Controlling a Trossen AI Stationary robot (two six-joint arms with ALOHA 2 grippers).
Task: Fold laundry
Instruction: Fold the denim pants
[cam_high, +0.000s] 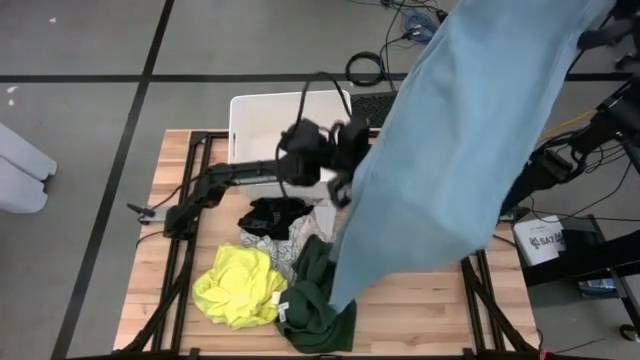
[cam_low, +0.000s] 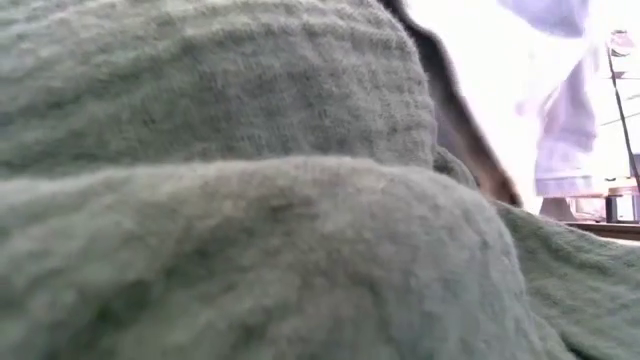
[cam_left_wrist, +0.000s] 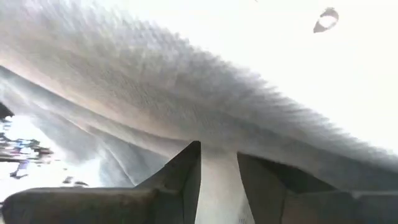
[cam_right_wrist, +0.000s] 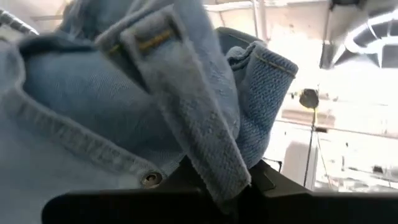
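Observation:
A large light blue garment (cam_high: 450, 150) hangs high over the table's right half, held by my right gripper only. My left gripper (cam_high: 345, 188) (cam_left_wrist: 217, 155) is part open at its left edge, above the table's middle. My right gripper (cam_right_wrist: 217, 180) is shut on a bunched part of it; that gripper is above the high view's top edge, out of the picture. On the table lie a yellow garment (cam_high: 240, 285), a dark green one (cam_high: 315, 305) (cam_low: 250, 200), a black one (cam_high: 272, 213) and a white, grey-patterned one (cam_high: 272, 248). My left gripper's two fingers are apart, with the blue garment (cam_left_wrist: 216, 180) in front of them, not pinched, at the cloth's left edge. The cloth spreads away from the fingers in a wide sheet with shallow folds. My right gripper pinches a bunch of several layers of the blue garment, with a stitched seam band (cam_right_wrist: 208, 155) lying across the fingers and a metal snap (cam_right_wrist: 149, 179) beside them. The cloth is lifted; its lower corner (cam_high: 345, 290) hangs over the green garment, and I cannot tell whether it touches.
A white plastic bin (cam_high: 262, 120) stands at the table's far edge behind the left arm. Black frame rails (cam_high: 185, 250) run along the table's left and right sides. The green garment fills most of the low view. Cables and equipment stand to the table's right.

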